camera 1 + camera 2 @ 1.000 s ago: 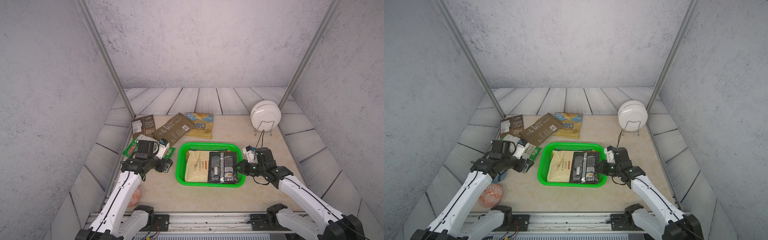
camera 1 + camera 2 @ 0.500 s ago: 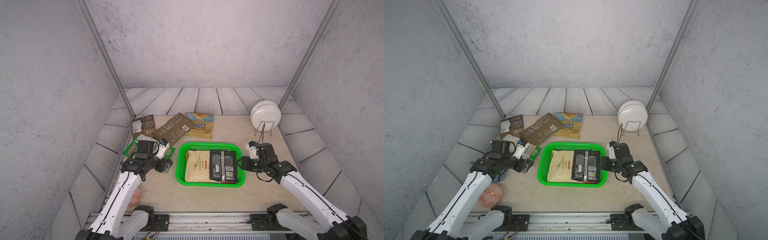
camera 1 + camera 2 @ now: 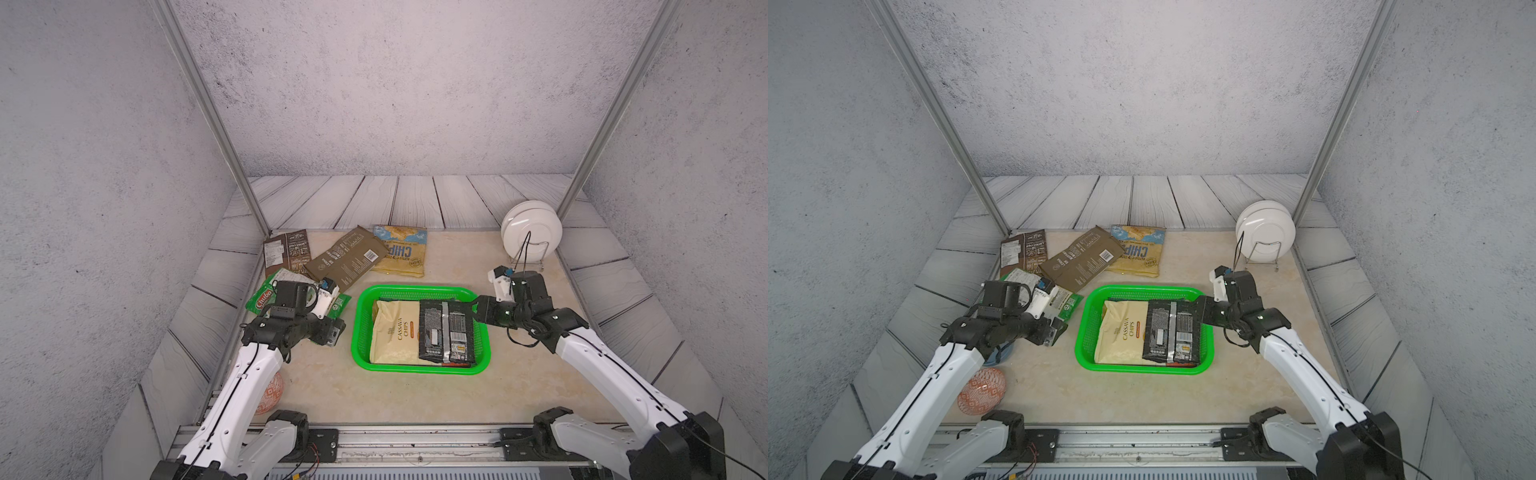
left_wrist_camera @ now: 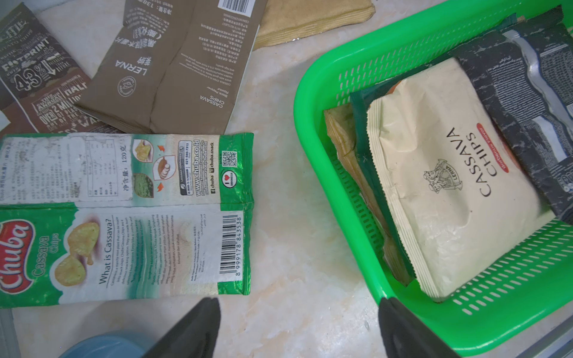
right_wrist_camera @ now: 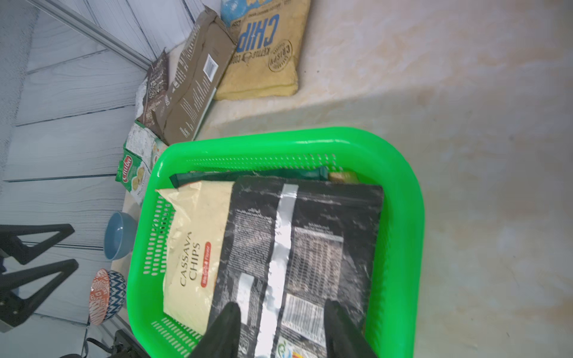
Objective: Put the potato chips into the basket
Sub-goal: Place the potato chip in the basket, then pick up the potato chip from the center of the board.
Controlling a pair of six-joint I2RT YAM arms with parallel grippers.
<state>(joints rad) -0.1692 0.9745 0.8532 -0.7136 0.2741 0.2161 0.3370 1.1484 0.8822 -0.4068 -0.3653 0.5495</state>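
One olive bag (image 4: 341,130); beneath cream bag (image 4: 449,186) | plainest from left wrist

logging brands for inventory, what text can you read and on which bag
"CASSAVA CHIPS": cream bag
"Chuba", "What is Cassava?", "8 999178 843538": light green bag
"LERNA": olive bag
"CHIP": yellow-blue bag
"43%": brown bag
Too small to read: print on black bag

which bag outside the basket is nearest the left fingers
The green Chuba bag, beside the left fingers; the brown, olive and yellow-blue bags lie farther back.
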